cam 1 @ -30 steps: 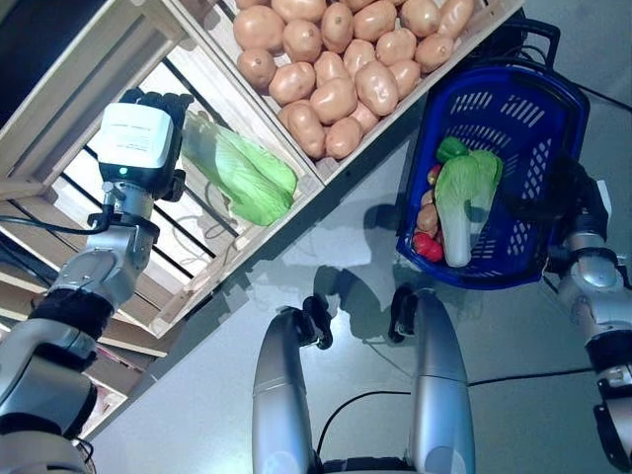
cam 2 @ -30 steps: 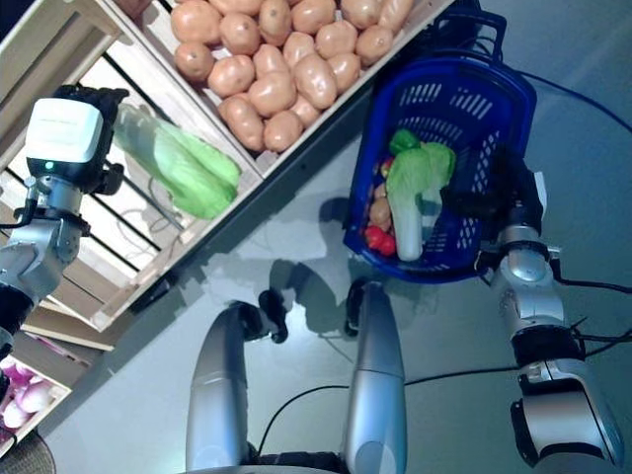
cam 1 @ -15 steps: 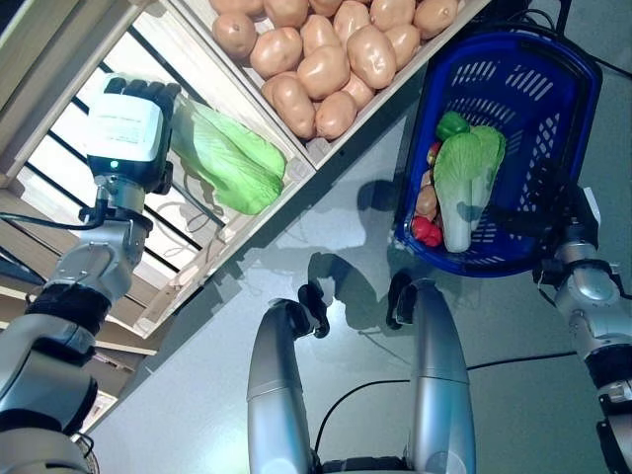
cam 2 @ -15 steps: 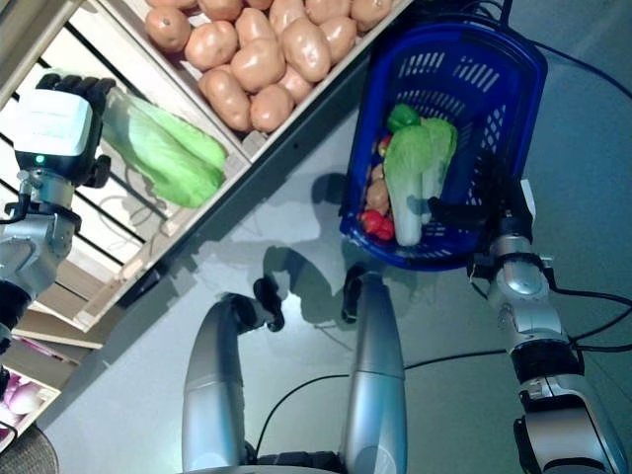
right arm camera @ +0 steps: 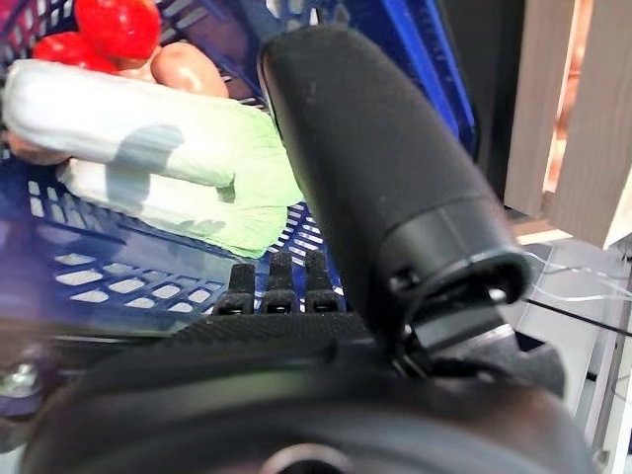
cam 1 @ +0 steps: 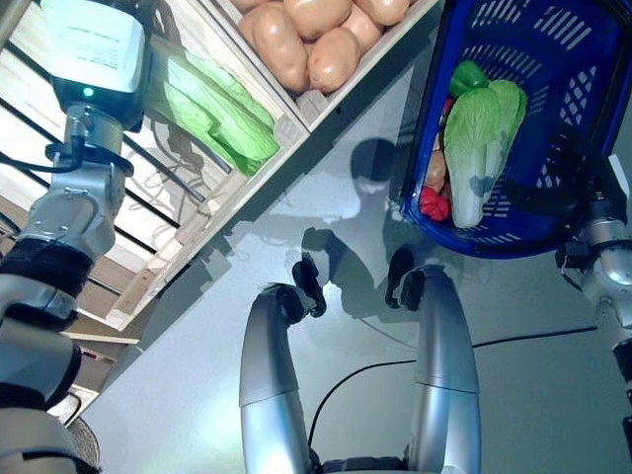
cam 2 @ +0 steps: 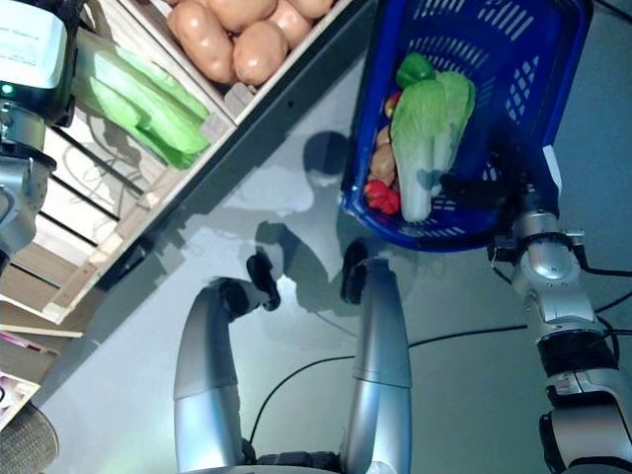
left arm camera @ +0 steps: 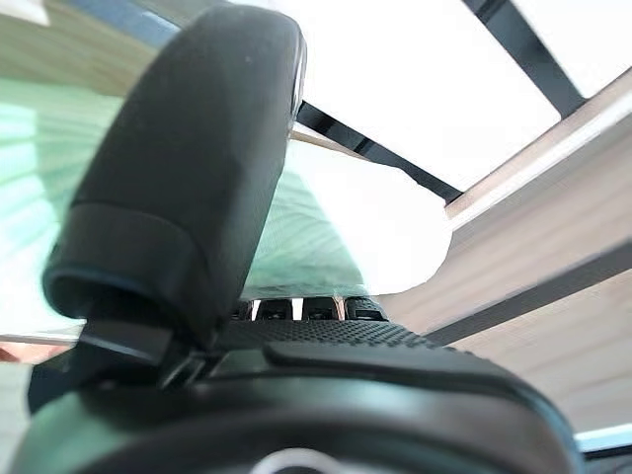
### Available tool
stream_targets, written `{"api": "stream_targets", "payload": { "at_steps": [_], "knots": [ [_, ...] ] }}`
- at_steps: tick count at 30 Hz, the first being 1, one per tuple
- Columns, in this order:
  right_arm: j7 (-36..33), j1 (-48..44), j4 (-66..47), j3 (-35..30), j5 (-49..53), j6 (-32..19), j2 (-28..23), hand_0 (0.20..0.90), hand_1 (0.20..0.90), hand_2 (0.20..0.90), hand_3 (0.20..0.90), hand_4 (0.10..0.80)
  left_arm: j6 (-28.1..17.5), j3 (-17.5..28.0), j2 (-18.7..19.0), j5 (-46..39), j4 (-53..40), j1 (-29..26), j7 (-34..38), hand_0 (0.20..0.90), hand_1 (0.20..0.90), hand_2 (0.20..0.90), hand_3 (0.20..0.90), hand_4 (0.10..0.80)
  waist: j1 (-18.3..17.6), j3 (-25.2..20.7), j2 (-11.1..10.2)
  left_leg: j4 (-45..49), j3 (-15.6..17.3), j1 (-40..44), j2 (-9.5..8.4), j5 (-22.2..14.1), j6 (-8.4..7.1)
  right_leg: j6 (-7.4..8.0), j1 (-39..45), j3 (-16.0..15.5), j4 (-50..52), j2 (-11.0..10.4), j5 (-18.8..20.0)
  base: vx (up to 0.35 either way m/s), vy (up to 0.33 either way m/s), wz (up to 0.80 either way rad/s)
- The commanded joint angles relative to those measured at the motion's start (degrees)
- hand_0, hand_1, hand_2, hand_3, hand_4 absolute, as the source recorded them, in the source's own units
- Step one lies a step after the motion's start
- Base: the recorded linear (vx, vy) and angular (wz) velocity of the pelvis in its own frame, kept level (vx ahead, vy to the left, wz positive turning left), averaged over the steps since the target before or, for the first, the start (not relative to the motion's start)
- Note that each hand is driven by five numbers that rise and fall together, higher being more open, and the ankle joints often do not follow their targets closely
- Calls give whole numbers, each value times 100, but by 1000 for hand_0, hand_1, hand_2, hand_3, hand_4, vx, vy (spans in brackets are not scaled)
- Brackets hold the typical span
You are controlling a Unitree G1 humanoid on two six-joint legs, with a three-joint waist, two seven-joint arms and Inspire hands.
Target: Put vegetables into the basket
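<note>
Blue plastic basket (cam 1: 553,118) standing on the grey floor (cam 1: 326,197), beside the wooden crate rack. Right hand (right arm camera: 395,247) at the basket's near rim, fingers open and thumb standing up against the wall, as seen in the right wrist view. Inside the basket: a pale green cabbage (cam 1: 481,138) lying lengthwise with its white stalk toward the near edge, a green pepper (cam 1: 466,77) at its leafy end, red tomatoes (cam 1: 434,202) at the stalk end, and a brown potato (cam 1: 436,170) tucked between cabbage and basket wall.

In the slatted wooden crate (cam 1: 212,188) on the rack, a second green leafy cabbage (cam 1: 212,109) lying near the corner of its compartment, close to the wooden divider. Left hand (left arm camera: 188,178) right against it at the stalk end; thumb lying along the leaves in the left wrist view, fingertips just showing beyond the palm below the cabbage. Cannot tell for sure whether the fingers are wrapped around the cabbage or only resting against it.

In the neighbouring compartment, a heap of potatoes (cam 1: 306,39), just across the divider from the cabbage in the crate.
</note>
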Motion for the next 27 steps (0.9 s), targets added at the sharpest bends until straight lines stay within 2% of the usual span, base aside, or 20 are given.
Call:
{"api": "stream_targets", "payload": {
  "at_steps": [1, 2, 3, 4, 5, 12, 22, 27],
  "knots": [
    [71, 34, -556, -497, -32, -498, -438, 900, 900, 900, 900, 800, 727, 135, 810, 203, 696, -304, -356, 900, 900, 900, 900, 800, -181, -34, -210, -487, 345, 349, -159, -401, -72, 187, 404, -64, -609, -5, 261, 16, 60, -2],
    [95, 33, -558, -517, -14, -517, -461, 900, 900, 900, 900, 800, 728, 106, 842, 219, 697, -339, -489, 900, 900, 900, 900, 800, -183, -34, -202, -491, 350, 347, -158, -390, -71, 186, 402, -58, -609, -4, 267, 13, 59, -2],
    [101, 27, -572, -533, 1, -546, -486, 900, 900, 900, 900, 800, 731, 102, 859, 201, 703, -332, -557, 606, 606, 606, 606, 604, -179, -34, -194, -515, 353, 354, -170, -376, -77, 188, 408, -53, -626, 0, 276, 0, 0, 0],
    [101, 24, -576, -535, 2, -557, -493, 900, 900, 900, 900, 800, 725, 106, 861, 189, 704, -324, -564, 535, 535, 535, 535, 557, -179, -34, -191, -525, 354, 358, -175, -371, -79, 189, 411, -51, -633, 1, 279, 0, 0, 0],
    [97, 33, -611, -547, -22, -605, -501, 900, 900, 900, 900, 800, 686, 154, 867, 156, 720, -253, -655, 300, 300, 300, 300, 400, -176, -34, -182, -571, 366, 389, -183, -352, -83, 190, 437, -44, -674, 10, 293, 0, 0, 0],
    [38, 53, -810, -635, -111, -584, -555, 900, 900, 900, 900, 800, 574, 464, 1000, 50, 632, 159, -1150, 300, 300, 300, 300, 400, -144, -34, -133, -743, 410, 632, -221, -298, -110, 196, 664, 2, -831, 65, 327, -3, 5, -3],
    [121, 184, -842, -706, 4, -781, -464, 900, 900, 900, 900, 800, 204, 714, 1139, -172, 431, 432, -1071, 300, 300, 300, 300, 400, -115, -34, -114, -990, 428, 1125, -260, -256, -131, 189, 1123, 65, -1015, 133, 313, -11, -4, -3],
    [139, 133, -861, -627, -136, -850, -370, 900, 900, 900, 900, 800, -210, 804, 1207, -293, 447, 507, -1010, 300, 300, 300, 300, 400, -113, -34, -126, -1269, 508, 1761, -262, -233, -142, 186, 1736, 13, -1250, 126, 287, -23, -39, 1]
  ]
}}
